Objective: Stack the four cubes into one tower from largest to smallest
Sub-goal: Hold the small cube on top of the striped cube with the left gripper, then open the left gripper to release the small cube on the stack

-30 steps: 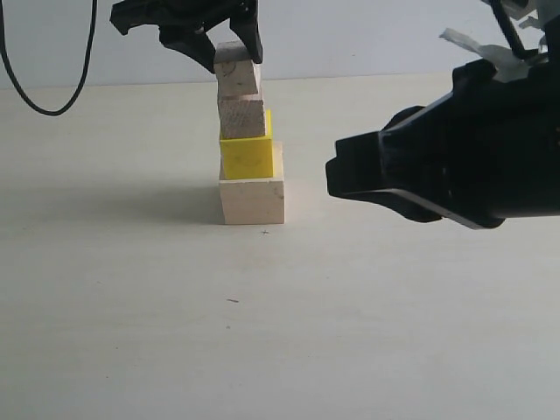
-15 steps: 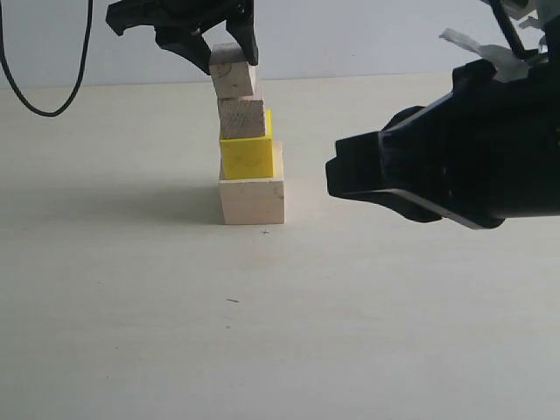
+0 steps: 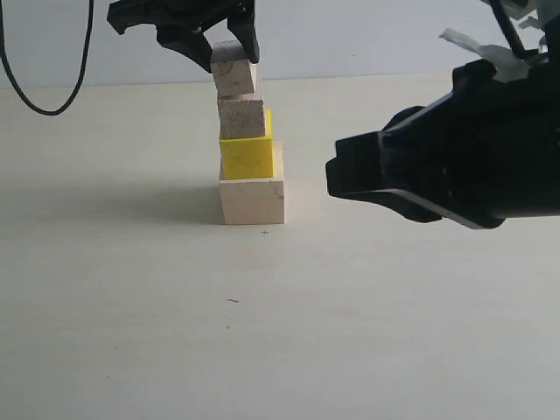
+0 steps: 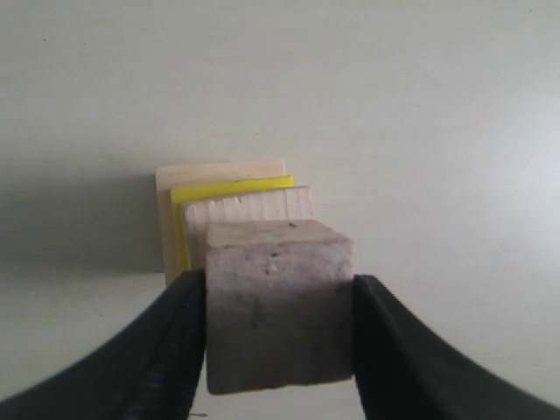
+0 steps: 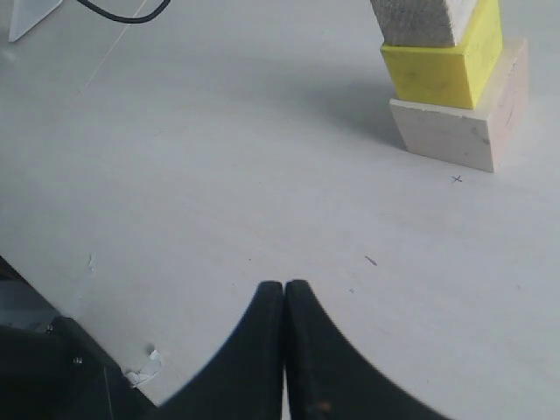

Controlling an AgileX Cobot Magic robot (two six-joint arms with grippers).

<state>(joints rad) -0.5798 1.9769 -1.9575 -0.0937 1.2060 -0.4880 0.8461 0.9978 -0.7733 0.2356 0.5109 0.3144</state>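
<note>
The left jaws have nudged the smallest cube [image 3: 234, 77] a little leftward in the exterior view over the past second, and in the last half of it they have almost stopped. They stand partly open, clamped on that cube's two sides. The cube hangs slightly tilted, right at the top of the third cube [image 3: 241, 117]. Whether the two touch I cannot tell. Its left edge now pokes just past the third cube's left edge.

The yellow cube [image 3: 246, 157] and the largest cube [image 3: 252, 201] below have not shifted on the surface [image 3: 131, 306]. The right jaws are closed on nothing, idle and well apart from the tower.

The shift reads as a last trim before release. The tower is one letting-go from done, though the tilt and overhang could tip the top cube.
</note>
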